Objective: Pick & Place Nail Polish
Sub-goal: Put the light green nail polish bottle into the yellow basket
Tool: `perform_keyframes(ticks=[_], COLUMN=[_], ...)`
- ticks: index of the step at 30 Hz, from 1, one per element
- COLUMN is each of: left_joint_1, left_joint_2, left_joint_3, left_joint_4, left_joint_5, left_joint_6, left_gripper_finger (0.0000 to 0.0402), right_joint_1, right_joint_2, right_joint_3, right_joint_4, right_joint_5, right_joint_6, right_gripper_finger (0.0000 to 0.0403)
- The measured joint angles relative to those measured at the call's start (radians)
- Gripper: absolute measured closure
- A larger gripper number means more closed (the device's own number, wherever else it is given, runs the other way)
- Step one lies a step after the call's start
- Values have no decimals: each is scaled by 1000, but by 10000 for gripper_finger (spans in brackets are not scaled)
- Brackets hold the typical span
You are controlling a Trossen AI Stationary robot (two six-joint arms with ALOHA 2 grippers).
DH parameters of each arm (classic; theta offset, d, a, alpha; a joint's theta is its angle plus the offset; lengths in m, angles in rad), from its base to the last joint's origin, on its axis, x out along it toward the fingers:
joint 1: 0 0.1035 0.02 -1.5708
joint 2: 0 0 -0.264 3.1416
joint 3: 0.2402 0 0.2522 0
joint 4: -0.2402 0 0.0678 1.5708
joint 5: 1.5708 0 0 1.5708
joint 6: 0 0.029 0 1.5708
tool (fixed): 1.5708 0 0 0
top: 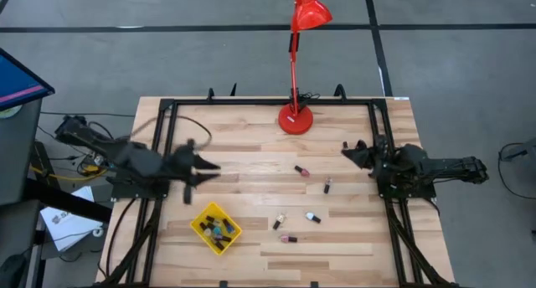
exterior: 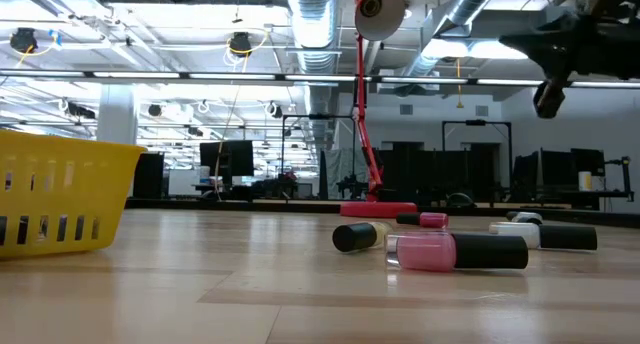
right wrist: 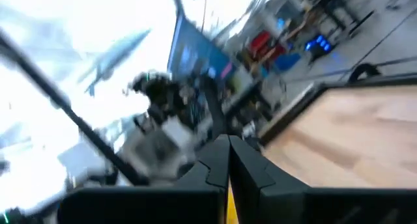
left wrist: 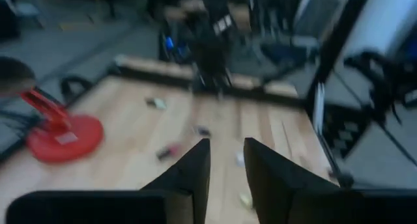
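Your left tool (top: 211, 166) hangs over the table (top: 251, 146) left of centre, above and beyond the yellow tray (top: 216, 228); fingers (left wrist: 192, 168) parted by a narrow gap, nothing between them. Your right tool (top: 345, 152) sits at the right edge, fingers pressed together, empty. Several nail polish bottles already lie in the tray; five more are loose on the table right of it, all lying flat, including a pink bottle (exterior: 455, 251) with black cap nearest the low camera. Red lamp (top: 296, 118) stands at the far edge.
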Motion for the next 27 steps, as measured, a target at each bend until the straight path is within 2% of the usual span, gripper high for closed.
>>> perform_keyframes(ticks=[3, 7, 11, 15, 18, 22, 25, 27], left_joint_1=[0, -1, -1, -1, -1, -1, -1, -1], left_joint_2=[-110, -229, -320, -373, -384, -384, -383, -383], left_joint_3=[0, 0, 0, 1, 1, 1, 1, 1], left_joint_4=[1, -2, -3, -6, -10, -47, -72, -76], left_joint_5=[-53, -86, -100, -119, -157, -196, -205, -205], left_joint_6=[46, 120, 170, 189, 189, 189, 189, 188], left_gripper_finger=[335, 365, 388, 398, 396, 388, 382, 379], right_joint_1=[0, 0, 0, -19, -53, -116, -161, -190], right_joint_2=[0, 18, 96, 245, 388, 573, 689, 764], right_joint_3=[4, 58, 160, 308, 425, 547, 600, 615], right_joint_4=[61, 1, -202, -481, -700, -994, -1111, -1128], right_joint_5=[123, 268, 311, 376, 384, 382, 345, 295], right_joint_6=[37, 21, -67, -35, 45, 189, 238, 246], right_gripper_finger=[403, 390, 343, 286, 248, 222, 215, 211])
